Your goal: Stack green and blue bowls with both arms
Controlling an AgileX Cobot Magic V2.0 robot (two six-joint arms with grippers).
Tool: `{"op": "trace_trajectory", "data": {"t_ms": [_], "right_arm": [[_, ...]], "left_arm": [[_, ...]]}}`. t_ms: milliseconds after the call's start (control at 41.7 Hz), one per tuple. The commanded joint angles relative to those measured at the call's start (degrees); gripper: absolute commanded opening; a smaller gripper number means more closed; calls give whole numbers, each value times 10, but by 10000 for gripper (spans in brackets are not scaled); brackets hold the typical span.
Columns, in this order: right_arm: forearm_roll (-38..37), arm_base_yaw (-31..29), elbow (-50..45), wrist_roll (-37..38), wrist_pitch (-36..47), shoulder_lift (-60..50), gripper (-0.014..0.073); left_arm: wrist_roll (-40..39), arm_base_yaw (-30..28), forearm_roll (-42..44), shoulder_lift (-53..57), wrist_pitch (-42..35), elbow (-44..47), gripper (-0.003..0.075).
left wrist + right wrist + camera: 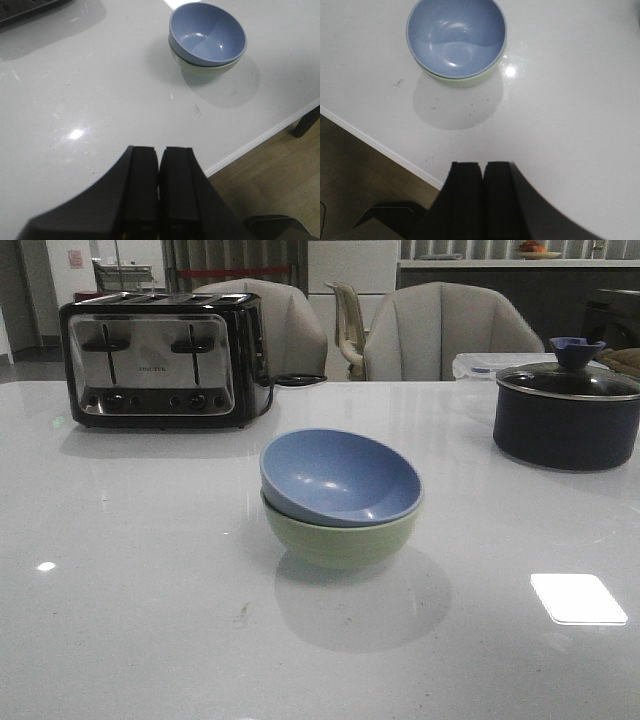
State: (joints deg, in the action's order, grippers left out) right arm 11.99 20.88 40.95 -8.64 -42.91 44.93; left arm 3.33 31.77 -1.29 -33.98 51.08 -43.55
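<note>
The dusty blue bowl sits nested inside the pale green bowl at the middle of the white table, tilted a little. The stack also shows in the left wrist view, blue bowl over green bowl, and in the right wrist view, blue bowl over green bowl. My left gripper is shut and empty, well back from the bowls near the table's front edge. My right gripper is shut and empty, also back by the front edge. Neither gripper shows in the front view.
A black and chrome toaster stands at the back left. A dark lidded pot stands at the back right. Chairs stand behind the table. The table's front edge and wood floor show in both wrist views.
</note>
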Motion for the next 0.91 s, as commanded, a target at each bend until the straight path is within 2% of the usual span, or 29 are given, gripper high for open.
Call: {"op": "trace_trajectory", "data": {"t_ms": [0, 383, 503, 647, 887], "right_arm": [[2, 0, 15, -6, 31, -5, 36], [2, 0, 15, -6, 31, -5, 36], [2, 0, 15, -6, 29, -5, 36], [2, 0, 15, -6, 29, -5, 36], [2, 0, 15, -6, 29, -5, 36]], "left_arm": [[-1, 3, -5, 0, -46, -14, 101], [-1, 3, -6, 10, -53, -9, 101], [1, -40, 24, 48, -69, 8, 101], [-1, -124, 42, 125, -148, 81, 101], [-1, -250, -8, 278, -369, 292, 101]]}}
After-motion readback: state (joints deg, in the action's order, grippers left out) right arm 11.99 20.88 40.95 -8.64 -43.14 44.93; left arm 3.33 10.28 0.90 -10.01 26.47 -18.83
